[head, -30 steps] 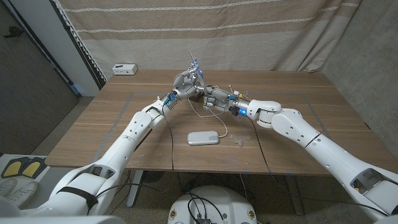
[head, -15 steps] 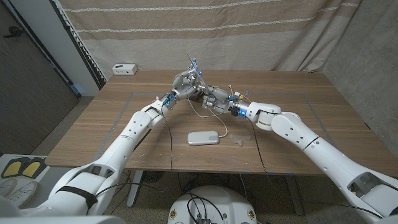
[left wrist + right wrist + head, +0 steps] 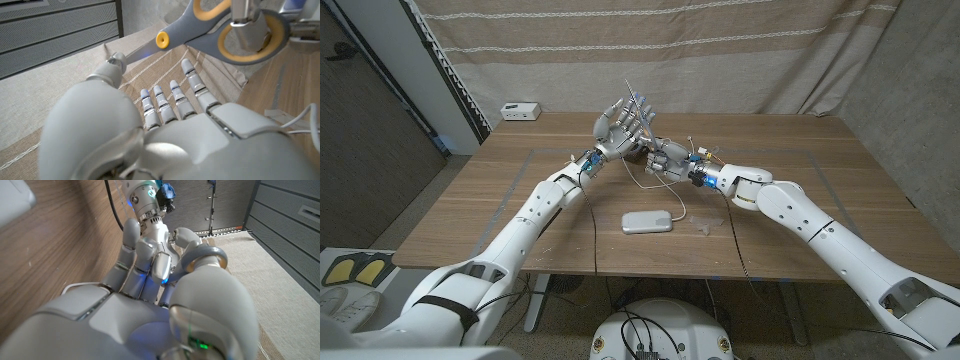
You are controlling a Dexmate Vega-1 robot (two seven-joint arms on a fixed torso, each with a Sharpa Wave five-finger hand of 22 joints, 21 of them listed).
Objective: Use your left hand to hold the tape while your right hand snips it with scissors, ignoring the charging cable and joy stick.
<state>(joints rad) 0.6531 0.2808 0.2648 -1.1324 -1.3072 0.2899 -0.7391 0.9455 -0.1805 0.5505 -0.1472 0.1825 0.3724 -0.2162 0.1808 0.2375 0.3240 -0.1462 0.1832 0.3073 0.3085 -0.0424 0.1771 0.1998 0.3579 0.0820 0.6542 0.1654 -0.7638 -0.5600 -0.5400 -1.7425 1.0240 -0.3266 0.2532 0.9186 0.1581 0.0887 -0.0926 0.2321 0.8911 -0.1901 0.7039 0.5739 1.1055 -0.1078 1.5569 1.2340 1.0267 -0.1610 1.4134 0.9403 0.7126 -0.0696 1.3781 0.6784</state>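
My left hand (image 3: 619,124) is raised over the far middle of the table with its fingers spread and nothing in them; in the left wrist view its fingers (image 3: 172,97) reach out straight. My right hand (image 3: 667,157) sits just beside it and holds grey scissors with yellow-lined handles (image 3: 215,30), one finger through a loop. The scissors' blades (image 3: 636,103) point up past the left hand's fingertips. In the right wrist view the right hand (image 3: 150,295) is curled in, a grey handle loop (image 3: 202,257) by its thumb. Something dark between the two hands is too small to identify.
A flat white device (image 3: 648,221) lies near the table's front middle, and a thin white cable (image 3: 657,183) loops from it toward the hands. A small clear scrap (image 3: 703,226) lies right of it. A white box (image 3: 520,110) stands at the far left corner.
My left hand's fingers, curled in by the scissors before, have spread wide. The right hand and scissors have stayed about where they were.
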